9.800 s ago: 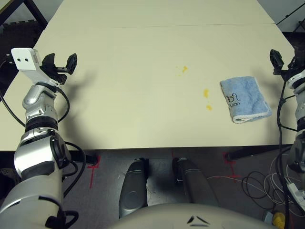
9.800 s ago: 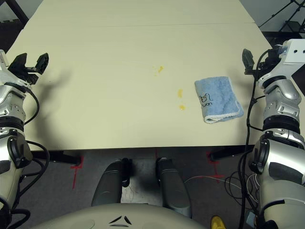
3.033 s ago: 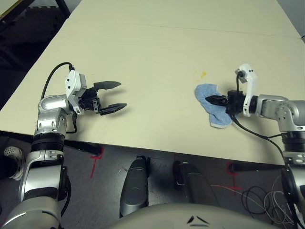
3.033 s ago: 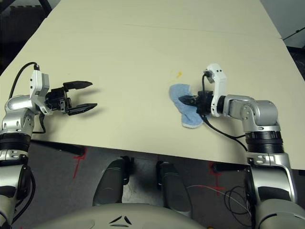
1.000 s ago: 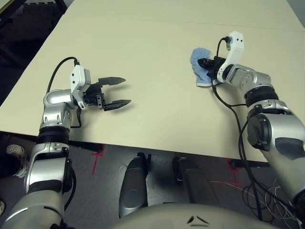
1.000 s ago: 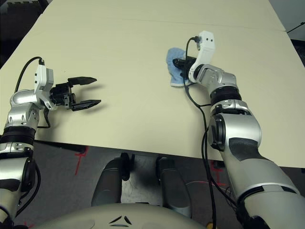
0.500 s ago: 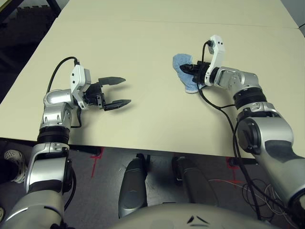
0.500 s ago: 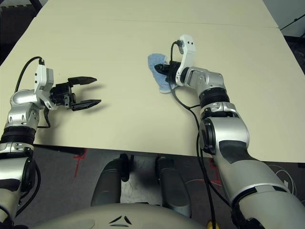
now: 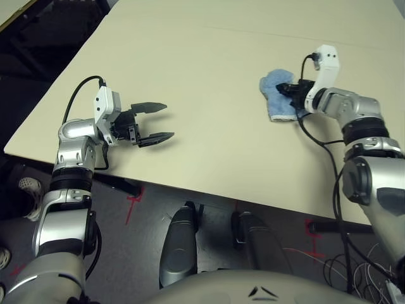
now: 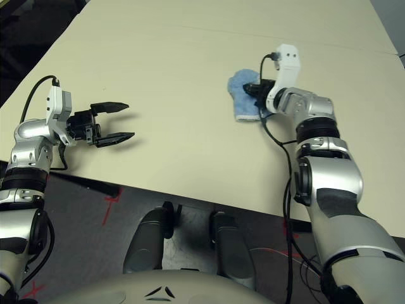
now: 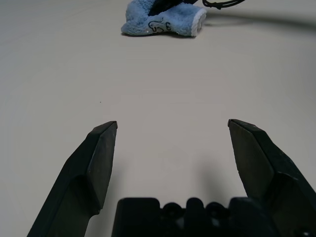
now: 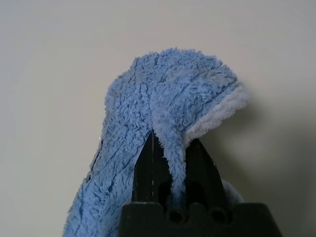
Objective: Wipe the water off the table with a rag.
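One light blue rag (image 9: pixel 276 95) was the whole story here, bunched up and lying on the table (image 9: pixel 209 69) over on the robot's right side, past the middle of the top. It looked crumpled rather than folded flat, with its white edge showing at the end nearer the robot and some dark scribbled writing visible along one side in the left wrist view (image 11: pixel 160 27). The right gripper (image 9: pixel 292 90) had its two black fingers pinched together on the rag, and in the right wrist view you could see a ridge of the fluffy blue cloth (image 12: pixel 168 133) squeezed right between them, with the rest of the towel draped over and around the fingertips. The cloth was touching the tabletop under the gripper. The silver right forearm reached in from the right with a black cable looping down off the wrist. Way over on the robot's left, well apart from the rag, the left gripper (image 9: pixel 159 121) hung just above the table near its front edge, pointing across toward the right, fingers spread wide with nothing between them. The tabletop around the rag looked plain pale cream, and no yellow-orange spots could be made out on it. Thin seam line ran across the far part of the table.
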Tool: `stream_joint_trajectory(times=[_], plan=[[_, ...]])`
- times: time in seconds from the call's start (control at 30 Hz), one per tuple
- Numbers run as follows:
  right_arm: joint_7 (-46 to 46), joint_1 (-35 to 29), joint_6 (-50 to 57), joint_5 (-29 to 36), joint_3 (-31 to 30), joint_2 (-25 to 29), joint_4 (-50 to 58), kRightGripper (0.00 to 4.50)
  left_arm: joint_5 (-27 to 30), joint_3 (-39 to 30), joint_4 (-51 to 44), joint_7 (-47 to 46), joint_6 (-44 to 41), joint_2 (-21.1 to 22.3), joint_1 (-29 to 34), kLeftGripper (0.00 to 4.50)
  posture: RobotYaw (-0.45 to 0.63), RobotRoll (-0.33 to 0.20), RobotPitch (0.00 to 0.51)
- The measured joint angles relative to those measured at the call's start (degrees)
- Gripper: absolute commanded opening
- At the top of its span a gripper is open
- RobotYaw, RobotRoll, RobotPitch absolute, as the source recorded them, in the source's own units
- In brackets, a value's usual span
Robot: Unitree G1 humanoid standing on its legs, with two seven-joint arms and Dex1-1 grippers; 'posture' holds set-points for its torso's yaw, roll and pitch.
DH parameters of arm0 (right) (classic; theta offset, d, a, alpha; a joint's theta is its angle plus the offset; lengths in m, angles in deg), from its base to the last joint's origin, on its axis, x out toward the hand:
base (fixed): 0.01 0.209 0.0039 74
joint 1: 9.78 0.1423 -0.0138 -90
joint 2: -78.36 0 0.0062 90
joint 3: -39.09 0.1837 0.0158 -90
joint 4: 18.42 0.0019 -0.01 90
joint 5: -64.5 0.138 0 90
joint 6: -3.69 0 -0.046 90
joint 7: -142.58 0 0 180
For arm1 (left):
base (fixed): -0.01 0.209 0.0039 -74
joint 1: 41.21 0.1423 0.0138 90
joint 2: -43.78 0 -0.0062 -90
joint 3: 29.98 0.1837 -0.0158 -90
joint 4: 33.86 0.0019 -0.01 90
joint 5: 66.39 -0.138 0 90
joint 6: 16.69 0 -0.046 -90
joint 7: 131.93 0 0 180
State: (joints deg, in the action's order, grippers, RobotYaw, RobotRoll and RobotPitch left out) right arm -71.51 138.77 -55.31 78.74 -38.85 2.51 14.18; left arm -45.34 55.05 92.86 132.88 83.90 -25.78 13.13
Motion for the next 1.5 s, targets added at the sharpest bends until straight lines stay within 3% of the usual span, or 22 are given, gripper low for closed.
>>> stream_joint_trajectory(times=[0.37,0.8,1.13,1.4,1.5], plan=[[-3.2,1.1,7.3,6.6,5.2,1.6,4.4,0.03,-0.5,0.0,0.3,0.0,0.6,-0.5,-0.8,4.5,0.11,0.0,0.246],[-4.1,-0.4,15.1,9.0,6.8,9.9,13.8,0.03,-0.8,0.0,1.0,0.0,0.8,-0.5,-1.2,4.5,0.1,0.0,0.249],[-7.4,-3.7,13.9,6.9,6.7,20.9,9.8,0.03,-0.9,0.0,2.6,0.2,1.7,-0.9,-1.9,4.5,0.09,0.0,0.246],[-6.7,-9.2,6.8,3.6,6.6,23.3,1.9,0.03,-1.1,0.0,3.2,0.5,2.2,-1.1,-2.3,4.5,0.08,0.0,0.243],[-4.3,-10.6,3.4,1.3,5.9,23.3,0.1,0.92,-1.1,0.0,4.2,0.5,2.3,-1.4,-2.5,4.5,0.08,0.0,0.243]])
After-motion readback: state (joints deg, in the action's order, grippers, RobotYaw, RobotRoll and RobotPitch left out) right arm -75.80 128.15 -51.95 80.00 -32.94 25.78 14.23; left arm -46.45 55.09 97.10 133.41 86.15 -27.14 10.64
